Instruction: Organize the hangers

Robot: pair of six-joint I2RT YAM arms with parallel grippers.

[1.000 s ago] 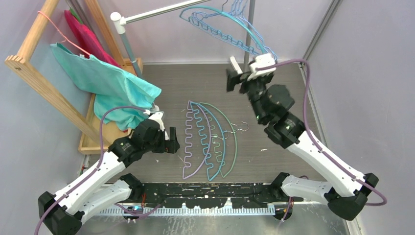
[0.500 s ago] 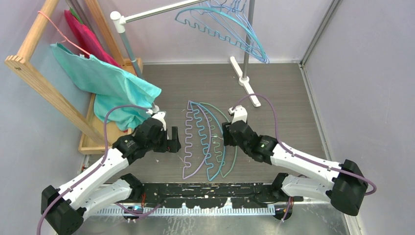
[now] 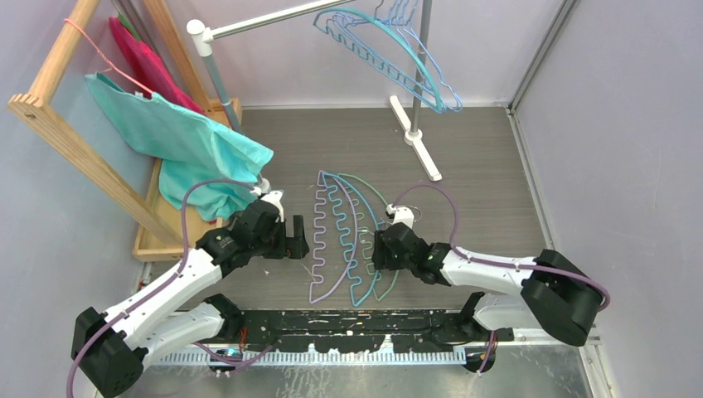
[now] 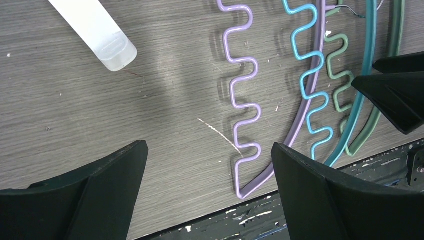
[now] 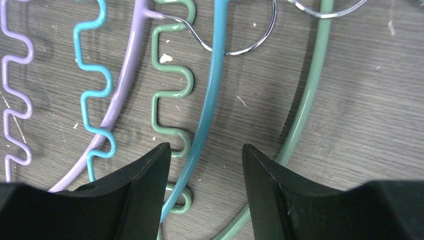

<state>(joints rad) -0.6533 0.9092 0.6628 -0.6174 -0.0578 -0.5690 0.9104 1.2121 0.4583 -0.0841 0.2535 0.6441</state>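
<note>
Three hangers lie side by side on the floor: lavender (image 3: 322, 228), teal with a light blue zigzag (image 5: 212, 90) and green (image 5: 310, 95). Several more hangers (image 3: 398, 62) hang on the grey rail (image 3: 265, 21). My right gripper (image 5: 205, 150) is low over the floor hangers and partly open. The teal arch runs between its fingers, close to the left finger. My left gripper (image 4: 209, 145) hovers wide open over bare floor left of the lavender hanger (image 4: 245, 150) and holds nothing. The right gripper's fingertips (image 4: 395, 90) show at the left wrist view's right edge.
The rail's stand has a pole (image 3: 423, 66) and a white foot (image 3: 419, 141) behind the floor hangers. A wooden rack (image 3: 75, 141) at the left carries a teal cloth (image 3: 182, 141), a magenta cloth (image 3: 141, 58) and a pink wire hanger (image 3: 108, 58). Walls close in on both sides.
My right arm has come down from the rail to the floor hangers, and its jaws have narrowed. The hangers on the rail have swung. The left arm has barely moved.
</note>
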